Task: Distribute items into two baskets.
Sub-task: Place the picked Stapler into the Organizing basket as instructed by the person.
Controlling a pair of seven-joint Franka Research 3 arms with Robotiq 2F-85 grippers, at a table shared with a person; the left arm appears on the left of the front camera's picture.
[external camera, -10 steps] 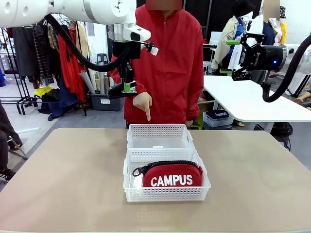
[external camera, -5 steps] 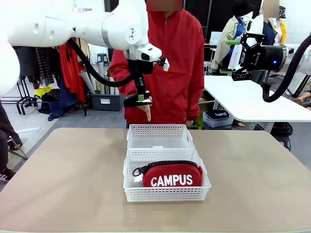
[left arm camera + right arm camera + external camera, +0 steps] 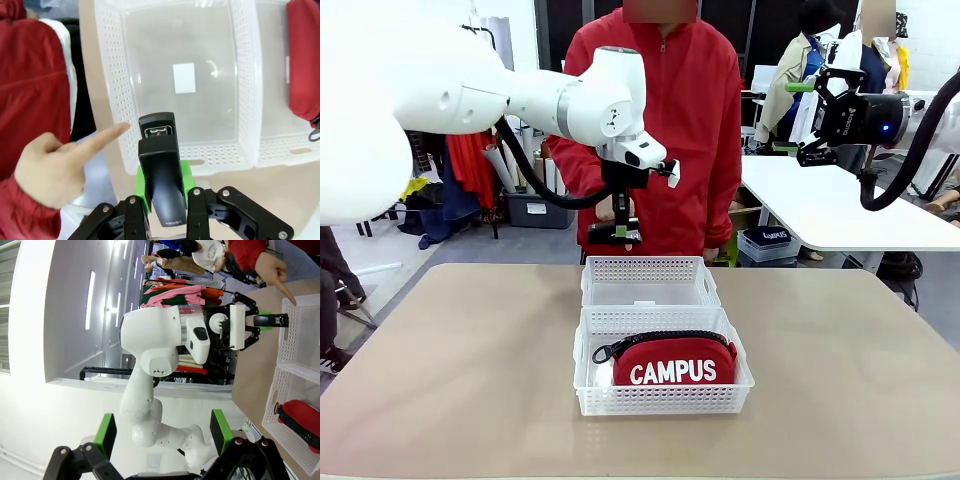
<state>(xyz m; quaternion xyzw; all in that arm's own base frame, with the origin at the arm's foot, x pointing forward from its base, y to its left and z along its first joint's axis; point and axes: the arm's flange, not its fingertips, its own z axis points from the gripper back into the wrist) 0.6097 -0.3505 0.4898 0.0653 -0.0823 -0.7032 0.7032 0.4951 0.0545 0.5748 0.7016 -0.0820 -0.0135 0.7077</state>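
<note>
Beige table [image 3: 470, 370] bears white lattice baskets [image 3: 650, 280], red CAMPUS pouch [image 3: 675, 362] in nearer.

Two baskets sit touching mid-table, the far basket [image 3: 649, 281] directly behind the near basket [image 3: 663, 395]. The pouch [image 3: 672, 362] lies in the near one. The stapler [image 3: 162, 175] hangs above the far basket's far edge, with the person's pointing hand [image 3: 55, 167] just beside it.

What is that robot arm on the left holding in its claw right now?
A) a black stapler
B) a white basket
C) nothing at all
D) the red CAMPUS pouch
A: the left gripper is shut on the black stapler between its green pads, above the far basket, while the red pouch lies in the near basket.
</note>
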